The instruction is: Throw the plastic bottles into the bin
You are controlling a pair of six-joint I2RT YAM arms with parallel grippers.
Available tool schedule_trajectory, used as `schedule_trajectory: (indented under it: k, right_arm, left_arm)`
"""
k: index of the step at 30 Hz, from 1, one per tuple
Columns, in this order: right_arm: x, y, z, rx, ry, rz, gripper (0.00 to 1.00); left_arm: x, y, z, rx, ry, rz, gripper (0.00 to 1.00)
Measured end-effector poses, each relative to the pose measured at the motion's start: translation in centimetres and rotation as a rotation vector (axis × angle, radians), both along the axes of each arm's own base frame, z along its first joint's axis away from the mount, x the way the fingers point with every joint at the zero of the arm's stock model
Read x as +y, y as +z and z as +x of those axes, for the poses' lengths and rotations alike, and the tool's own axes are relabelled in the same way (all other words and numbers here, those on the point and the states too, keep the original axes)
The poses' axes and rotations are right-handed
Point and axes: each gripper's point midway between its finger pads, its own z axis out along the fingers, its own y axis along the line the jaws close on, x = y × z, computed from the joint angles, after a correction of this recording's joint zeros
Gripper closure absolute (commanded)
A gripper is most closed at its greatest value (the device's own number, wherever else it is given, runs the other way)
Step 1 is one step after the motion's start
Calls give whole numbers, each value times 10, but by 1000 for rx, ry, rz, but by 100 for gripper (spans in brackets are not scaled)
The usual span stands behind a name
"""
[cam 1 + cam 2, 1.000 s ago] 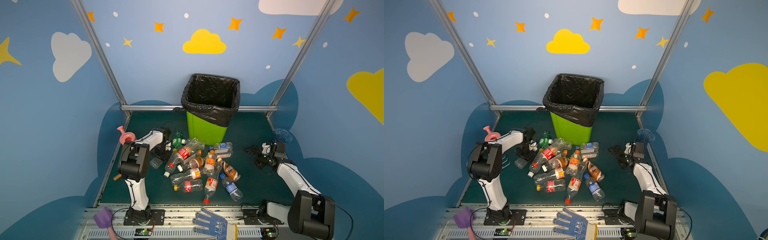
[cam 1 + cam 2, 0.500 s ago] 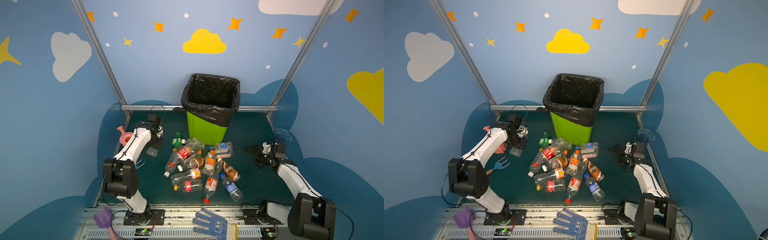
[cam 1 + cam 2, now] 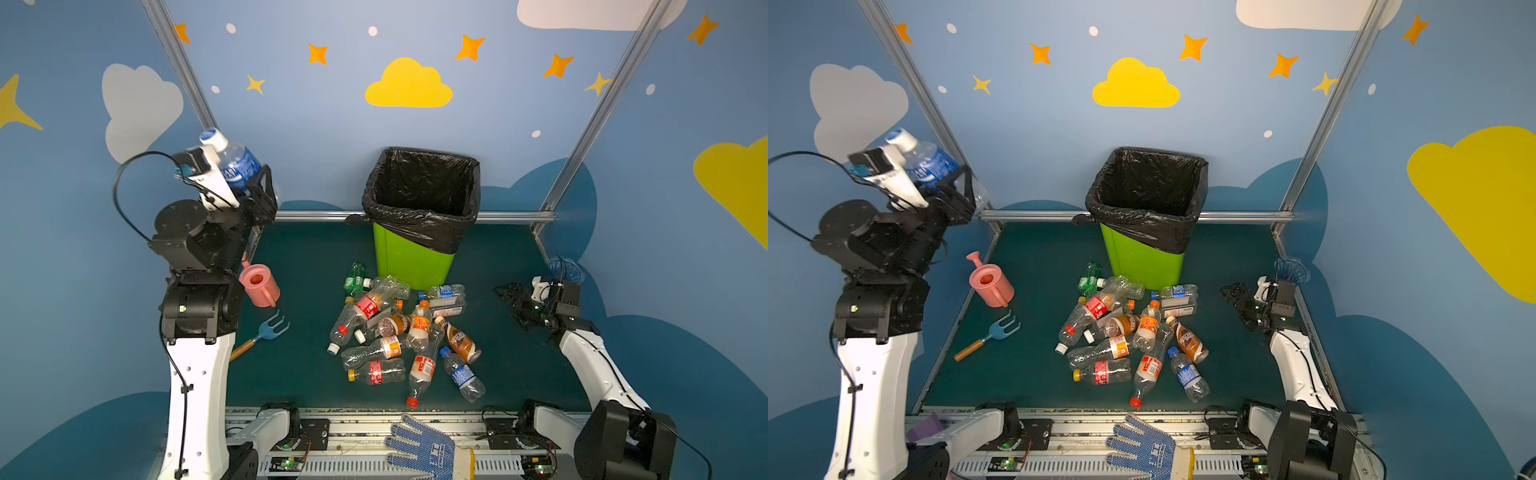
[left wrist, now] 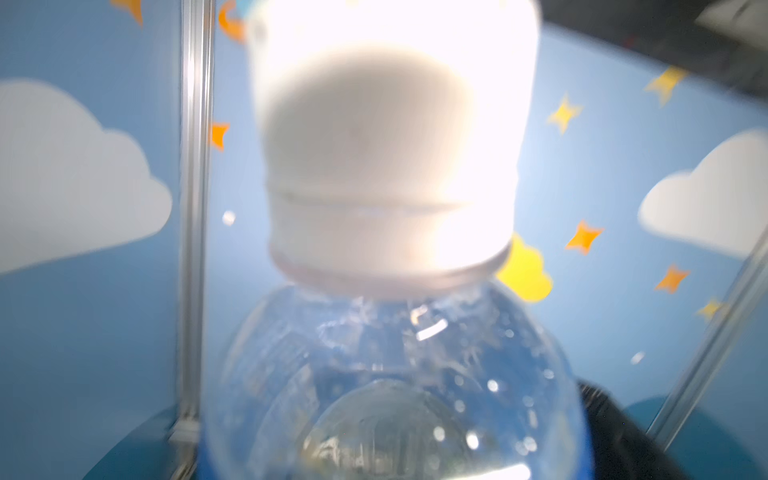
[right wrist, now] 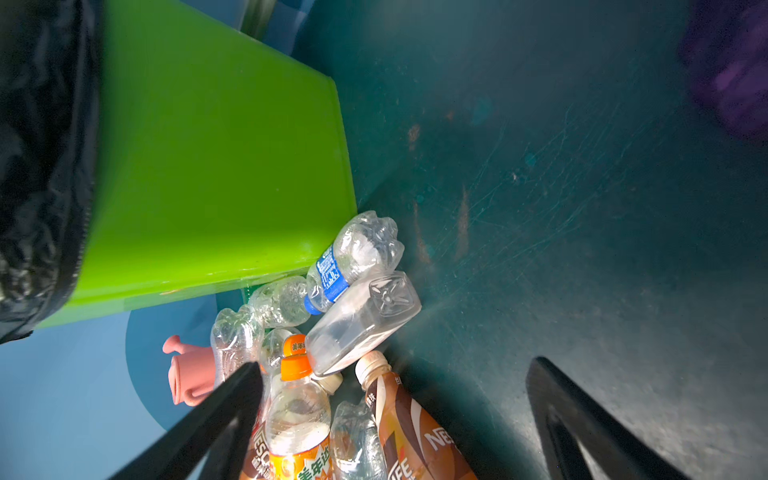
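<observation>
plastic bottles (image 3: pixel 395 332): a jumbled heap on the green mat (image 3: pixel 307 374), right at the foot of the bin, lying every which way.
blue-label bottle (image 3: pixel 237 165): up in the air at far left, white cap (image 3: pixel 212 138) tilted upward, well apart from the bin. that cap fills the left wrist view.
left gripper (image 3: pixel 249 183): pinching that bottle round its body.
right gripper (image 3: pixel 513 297): low at the right edge, jaws spread wide, nothing in them, near the heap.
bin (image 3: pixel 411 257): upright at the back, black liner (image 3: pixel 419 232) folded over the rim.
pink watering can (image 3: pixel 259 286), blue rake (image 3: pixel 270 330): on the mat beside the left arm (image 3: pixel 199 374).
</observation>
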Motion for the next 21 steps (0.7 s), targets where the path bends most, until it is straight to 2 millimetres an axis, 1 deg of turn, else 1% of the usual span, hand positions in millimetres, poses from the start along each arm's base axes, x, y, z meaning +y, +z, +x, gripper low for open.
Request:
schedule_trajectory:
  k: [1, 3, 4, 5, 6, 7, 8, 9, 10, 11, 12, 13, 14, 15, 16, 17, 18, 20, 21]
  right_arm:
    - [-1, 3, 0, -10, -4, -2, 2]
    - [-3, 7, -1, -26, -10, -5, 2]
    - [-4, 9, -1, -32, -12, -6, 2]
    - [-5, 10, -1, -36, -16, -7, 2]
    - [-5, 11, -1, -38, -15, -6, 2]
    - [-5, 11, -1, -39, -15, -5, 2]
    - [-5, 12, -2, -39, -16, -4, 2]
    - [-5, 12, -2, -39, -16, -2, 2]
    - [-5, 12, -3, -38, -17, -1, 2]
    - [-5, 13, -4, -38, -17, 0, 2]
    - [-6, 13, -5, -38, -18, 0, 2]
    - [-6, 15, -6, -40, -21, -1, 2]
    - [-7, 17, -7, -47, -24, -2, 2]
    - [-7, 19, -8, -52, -25, -3, 2]
    - [-7, 21, -8, -59, -26, -4, 2]
    - [-7, 22, -9, -64, -26, -5, 2]
    - [-7, 23, -9, -66, -26, -4, 2]
    - [-6, 23, -9, -65, -21, -1, 2]
    - [-6, 23, -9, -64, -18, 2, 2]
  left_arm:
    - [-10, 9, 8, -31, -53, -28, 41]
    - [-43, 16, 35, -27, -171, -51, 35]
    - [-68, 15, 55, 1, -235, -43, 29]
    - [-97, 11, 75, 44, -294, -20, 25]
    - [-124, 7, 93, 84, -342, 2, 23]
    - [-158, -5, 118, 137, -395, 34, 23]
    - [-187, -17, 138, 179, -432, 59, 21]
    - [-207, -28, 150, 208, -460, 81, 13]
    - [-227, -42, 159, 234, -491, 99, 1]
    - [-242, -65, 169, 286, -510, 112, 0]
    - [-246, -85, 173, 345, -513, 123, 0]
    - [-245, -99, 172, 390, -505, 130, 0]
    - [-240, -107, 168, 408, -489, 134, 0]
    - [-232, -108, 159, 406, -474, 135, 0]
    - [-222, -99, 146, 375, -457, 130, 0]
    - [-210, -79, 127, 318, -441, 121, 0]
    - [-202, -58, 113, 261, -431, 113, 0]
    - [-179, 12, 68, 66, -410, 86, 0]
    - [-170, 36, 49, -3, -402, 76, 0]
